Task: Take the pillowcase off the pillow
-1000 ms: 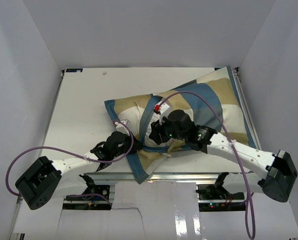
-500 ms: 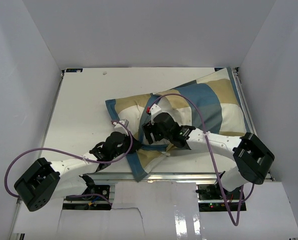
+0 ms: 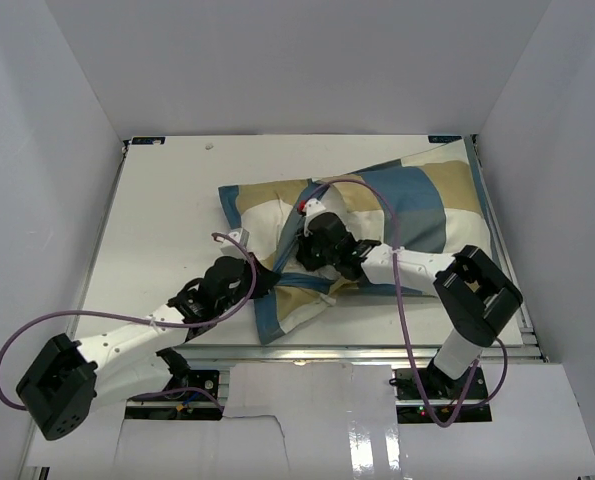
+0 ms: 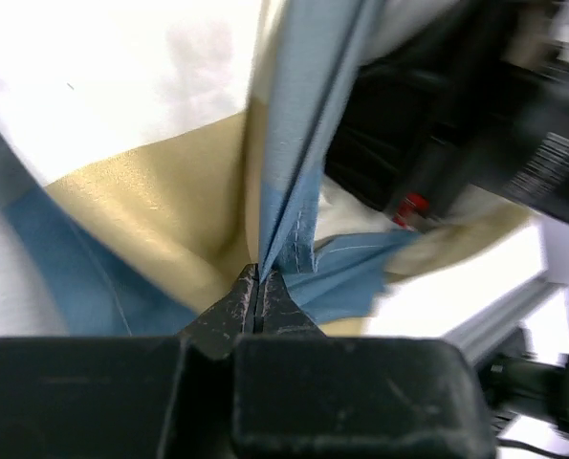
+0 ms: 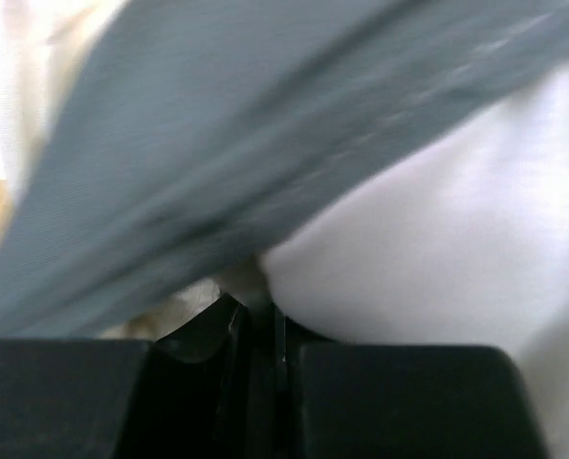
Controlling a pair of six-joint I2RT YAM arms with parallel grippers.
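The pillowcase (image 3: 417, 200), in blue, tan and cream blocks, lies across the middle and right of the table with its open end toward the arms. My left gripper (image 3: 265, 280) is shut on the pillowcase's blue edge (image 4: 294, 143), and the hem runs taut up from the closed tips (image 4: 258, 273). My right gripper (image 3: 303, 250) reaches into the opening. In the right wrist view its jaws (image 5: 260, 311) stand almost together on a fold of the white pillow (image 5: 437, 220), under the grey-blue pillowcase layer (image 5: 217, 124). Most of the pillow is hidden inside.
The white table (image 3: 167, 200) has bare surface to the left and behind the bundle. White walls close it in on three sides. A metal rail (image 3: 377, 350) runs along the front edge. My right arm's elbow (image 3: 477, 290) is folded near the right side, and purple cables loop over both arms.
My right gripper opened wide, pushed left into the pillowcase opening and closed; its arm folded in. The left gripper kept its hold and shifted slightly forward. The bundle slid a little.
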